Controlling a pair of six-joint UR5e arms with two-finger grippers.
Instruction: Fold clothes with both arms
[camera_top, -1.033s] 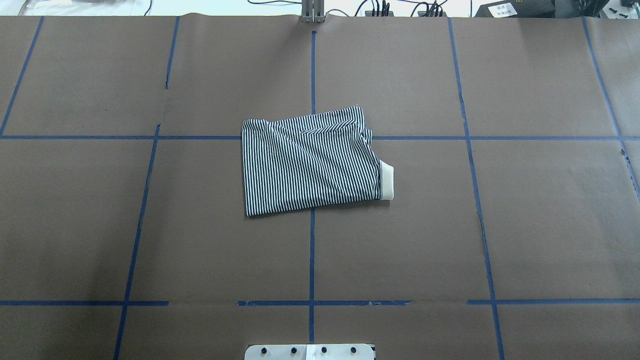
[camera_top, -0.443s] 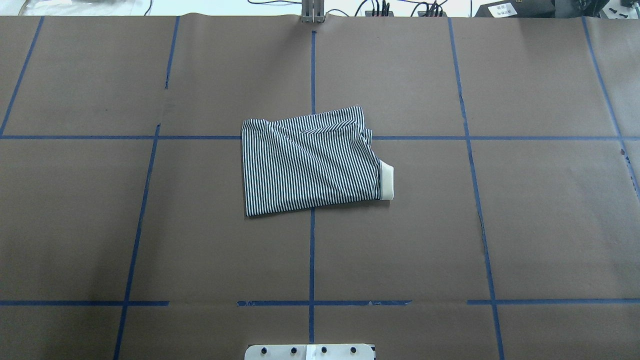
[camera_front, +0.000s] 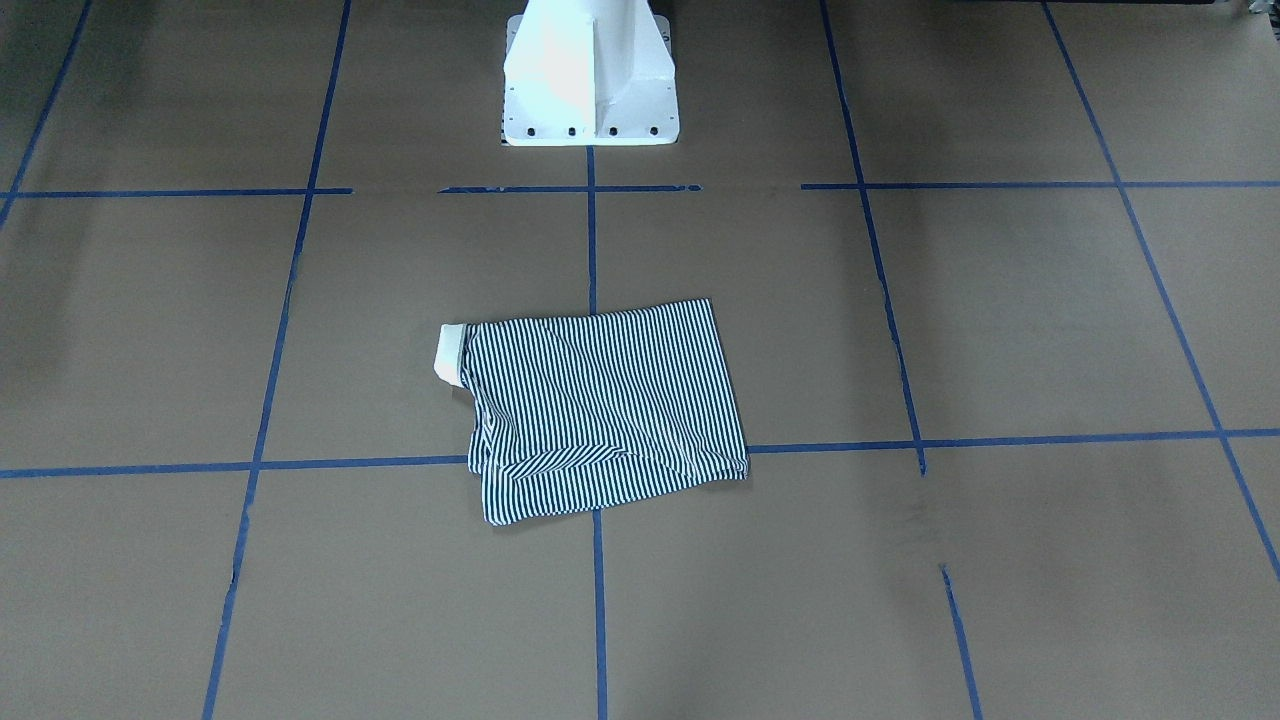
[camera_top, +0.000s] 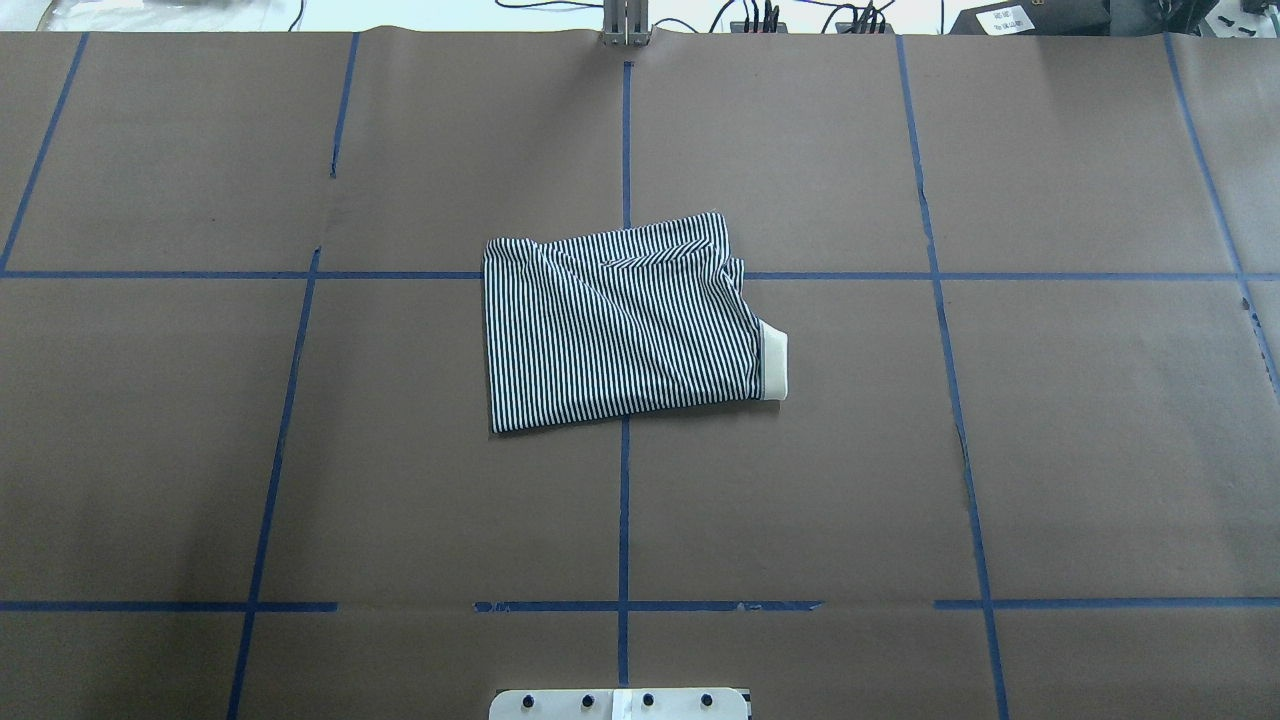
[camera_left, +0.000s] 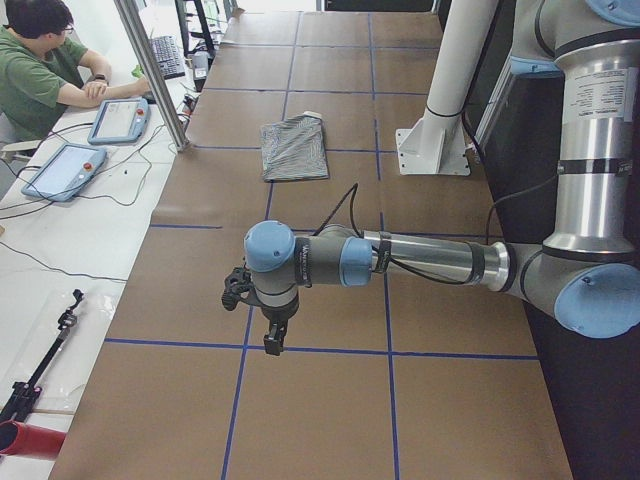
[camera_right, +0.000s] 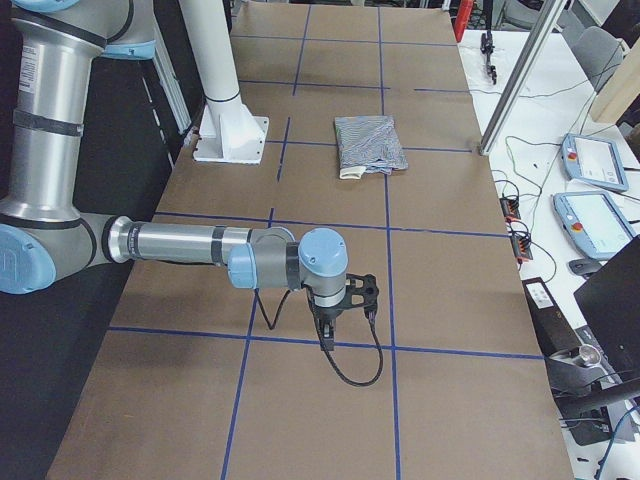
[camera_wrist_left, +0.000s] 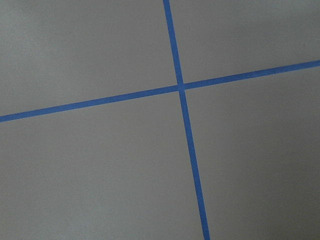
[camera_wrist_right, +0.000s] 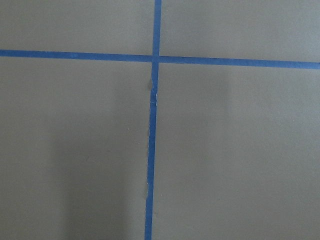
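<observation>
Nothing moves between the earlier overhead pictures and now: you find the polo shirt (camera_top: 620, 325) in the same spot with the same outline. It lies folded into a rough rectangle, flat on the middle of the worktop (camera_top: 1100, 450), over the crossing of two blue tape lines (camera_top: 625, 500). Its cream band (camera_top: 773, 365) sticks out at the edge on the robot's right, and the same band shows at the left of the front-facing view (camera_front: 449, 352), beside the striped cloth (camera_front: 600, 400). The white pedestal base (camera_front: 588, 80) stands apart from the shirt, on the robot's side of it.

Neither arm enters the overhead or front-facing view. From the end on the robot's left you see the left arm (camera_left: 420, 260) reaching level over the brown paper, its left gripper (camera_left: 272, 338) pointing down near a tape line, well apart from the shirt (camera_left: 293, 150). From the opposite end you see the right arm (camera_right: 190, 245) in a like pose, its right gripper (camera_right: 326, 328) hanging over the paper, also far from the shirt (camera_right: 368, 142).

You cannot tell whether either pair of jaws is spread or pressed together. Each wrist camera shows only brown paper and a tape crossing (camera_wrist_left: 181, 87) (camera_wrist_right: 155, 59)
</observation>
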